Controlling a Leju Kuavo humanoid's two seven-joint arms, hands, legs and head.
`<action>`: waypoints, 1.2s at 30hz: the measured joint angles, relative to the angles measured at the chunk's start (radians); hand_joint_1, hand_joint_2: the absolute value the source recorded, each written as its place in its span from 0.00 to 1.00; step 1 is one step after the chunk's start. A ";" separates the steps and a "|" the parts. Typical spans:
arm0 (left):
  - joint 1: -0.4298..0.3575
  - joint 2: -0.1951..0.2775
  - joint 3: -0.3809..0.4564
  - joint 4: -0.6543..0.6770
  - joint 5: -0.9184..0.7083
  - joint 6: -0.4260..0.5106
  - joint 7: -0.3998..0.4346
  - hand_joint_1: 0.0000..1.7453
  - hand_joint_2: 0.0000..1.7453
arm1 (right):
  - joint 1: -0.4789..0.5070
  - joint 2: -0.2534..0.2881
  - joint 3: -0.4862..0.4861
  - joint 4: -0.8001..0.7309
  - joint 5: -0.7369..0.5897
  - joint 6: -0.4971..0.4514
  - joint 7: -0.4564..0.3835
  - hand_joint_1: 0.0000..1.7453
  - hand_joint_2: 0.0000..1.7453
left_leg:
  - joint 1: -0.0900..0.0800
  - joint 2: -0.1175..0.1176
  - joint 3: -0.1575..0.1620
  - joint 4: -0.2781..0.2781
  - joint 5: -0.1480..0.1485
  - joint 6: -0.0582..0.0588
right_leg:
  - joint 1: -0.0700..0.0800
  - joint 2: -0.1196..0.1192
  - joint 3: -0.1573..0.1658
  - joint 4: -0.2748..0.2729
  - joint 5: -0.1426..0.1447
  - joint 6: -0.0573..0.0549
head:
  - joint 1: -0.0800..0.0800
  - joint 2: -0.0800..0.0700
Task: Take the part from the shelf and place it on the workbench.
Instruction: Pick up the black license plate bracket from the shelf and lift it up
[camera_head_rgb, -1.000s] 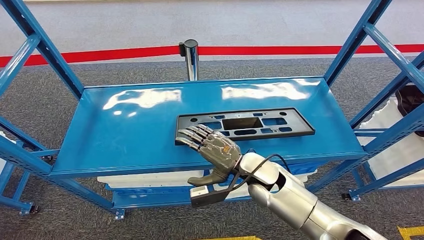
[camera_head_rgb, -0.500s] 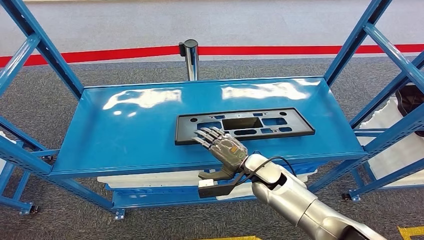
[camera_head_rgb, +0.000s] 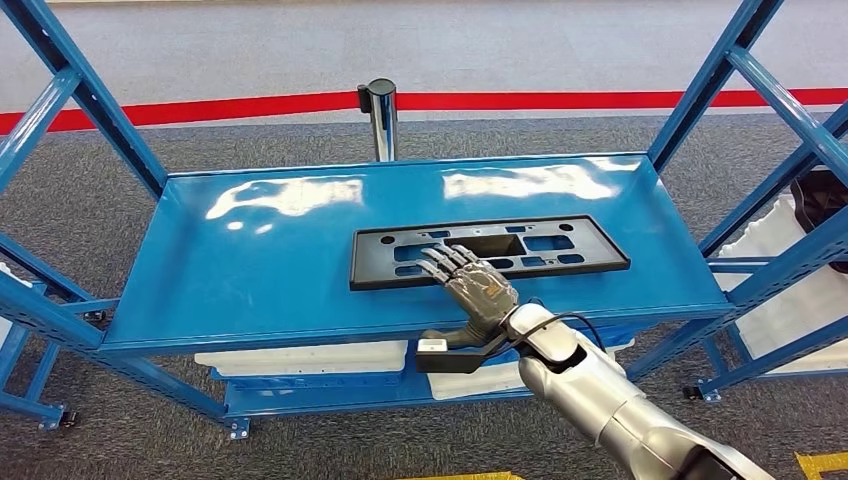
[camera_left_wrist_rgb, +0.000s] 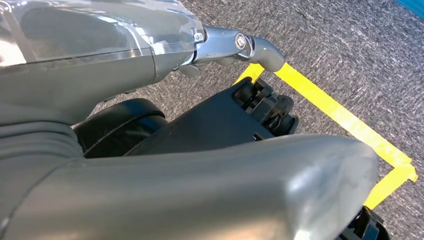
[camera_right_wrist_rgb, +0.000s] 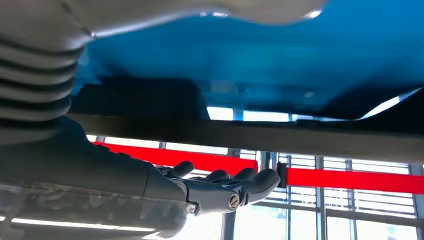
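Blue shelf (camera_head_rgb: 250, 270) at frame centre bears the black part (camera_head_rgb: 540, 245), unlifted, as the right hand (camera_head_rgb: 470, 285), fingers spread, apparently holding nothing, reaches over its near edge; workbench placement remains.

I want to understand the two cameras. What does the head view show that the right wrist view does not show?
Head view alone: the whole black part lying flat on the blue shelf, the blue frame posts and the chrome post behind. Right wrist view alone: the shelf seen upside down from low above, thumb in front of it, and bright windows beyond. Both share the right hand, fingers spread over the part's near edge, and the red barrier tape.
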 joint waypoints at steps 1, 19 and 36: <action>0.000 0.000 -0.001 0.000 0.000 0.000 0.000 0.00 0.00 | 0.001 0.000 -0.009 0.003 0.004 -0.004 -0.003 0.00 1.00 | 0.000 0.000 0.000 0.000 0.000 0.000 | 0.000 0.000 0.000 0.000 0.000 0.000 | 0.000 0.000; 0.001 0.000 -0.014 0.000 0.005 0.000 -0.001 0.00 0.00 | 0.003 -0.042 -0.142 0.003 0.005 -0.035 0.001 0.00 1.00 | 0.000 0.000 0.000 0.000 0.000 0.000 | 0.000 0.000 0.000 0.000 0.000 0.000 | 0.000 0.000; 0.001 0.000 -0.015 0.000 0.012 0.000 -0.002 0.00 0.00 | 0.044 -0.081 -0.203 -0.054 0.089 -0.043 0.001 0.00 1.00 | 0.000 0.000 0.000 0.000 0.000 0.000 | 0.000 0.000 0.000 0.000 0.000 0.000 | -0.001 0.000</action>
